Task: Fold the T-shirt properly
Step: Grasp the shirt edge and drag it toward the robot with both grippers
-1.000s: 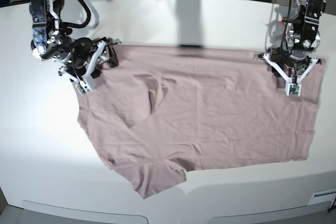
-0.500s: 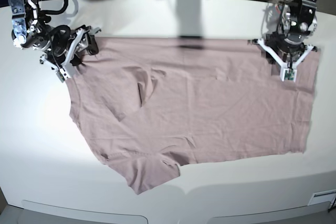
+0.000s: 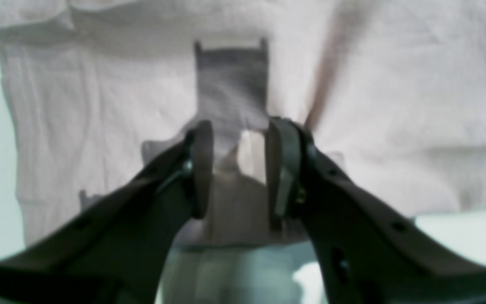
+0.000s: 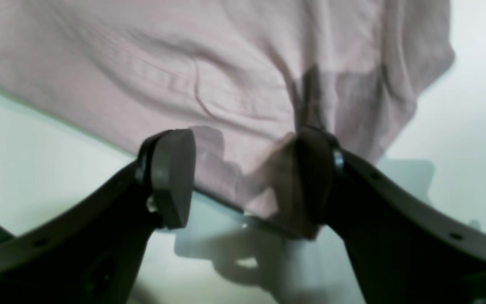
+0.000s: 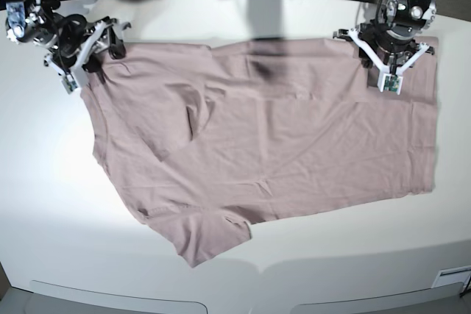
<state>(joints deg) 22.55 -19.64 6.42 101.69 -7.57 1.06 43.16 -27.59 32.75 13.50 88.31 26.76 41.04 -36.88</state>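
Here, the T-shirt (image 5: 272, 137) held at its far edge by both parted pincers, left (image 3: 236, 169) and right (image 4: 243, 177).

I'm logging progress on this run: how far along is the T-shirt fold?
Early. Done: the T-shirt is doubled lengthwise, wrinkled, one sleeve at the near edge. In hand: the left gripper and right gripper sit at its far edge; both wrist views show jaws parted around fabric, holding it. Left: the remaining folds.

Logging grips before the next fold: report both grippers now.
Left gripper: fingers part open, holding the shirt edge.
Right gripper: part open, shirt edge held between the fingers.
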